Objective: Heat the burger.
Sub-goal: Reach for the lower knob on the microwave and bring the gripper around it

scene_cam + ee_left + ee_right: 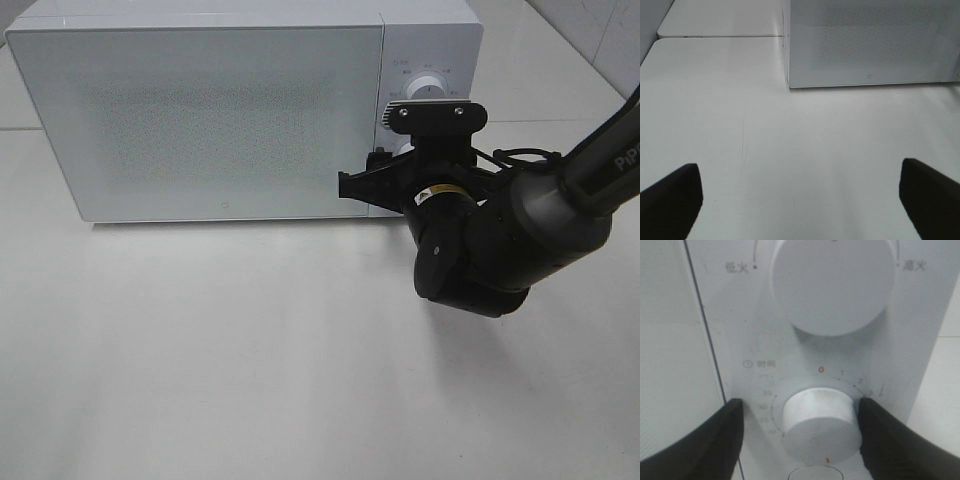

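Note:
The burger is out of view. The white microwave stands at the back of the table with its door shut. My right gripper is at the control panel, its fingers on either side of the lower timer knob. One finger sits against the knob's edge. The other finger stands a little off it, so the jaws are open around the knob. In the high view the right arm covers that knob. My left gripper hangs open over bare table with nothing between its fingers.
The larger power knob sits above the timer knob. In the left wrist view the microwave's corner lies ahead of the left gripper. A seam to a second table runs at the far side.

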